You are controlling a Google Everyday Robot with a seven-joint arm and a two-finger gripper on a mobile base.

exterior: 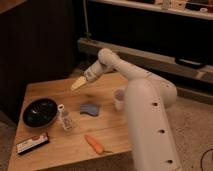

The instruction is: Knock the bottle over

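The bottle (65,118) is small, clear, with a white cap, and stands upright on the wooden table (55,90), just right of the black bowl. My gripper (77,83) hangs above the table's far middle, up and to the right of the bottle and well apart from it. Its pale yellowish fingers point down-left. It holds nothing that I can see.
A black bowl (39,112) sits at the left. A blue sponge (90,109) lies mid-table, a translucent cup (119,98) to its right, a carrot (93,143) near the front edge, a snack bar (32,144) at front left. My white arm body (150,125) stands at the right.
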